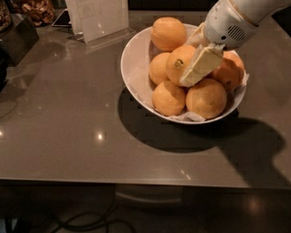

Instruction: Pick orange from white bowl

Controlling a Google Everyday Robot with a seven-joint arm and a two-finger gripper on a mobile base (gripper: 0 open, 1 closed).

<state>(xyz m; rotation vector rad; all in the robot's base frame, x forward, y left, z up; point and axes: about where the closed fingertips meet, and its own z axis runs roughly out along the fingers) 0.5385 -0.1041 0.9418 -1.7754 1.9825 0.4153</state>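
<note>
The large yellow-orange orange with the dark stem scar sits mid-pile in the wide, glossy white ceramic bowl, not yet lifted. Your gripper lies against its right side. You cannot tell whether it has closed, so securing the grasp and lifting likely remain.

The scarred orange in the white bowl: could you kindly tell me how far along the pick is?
Done: the reach; the cream two-finger gripper is at the large yellow-orange scarred orange. In hand: apparently grasping. Left: lifting it out of the glossy white oval bowl, where it sits.
</note>
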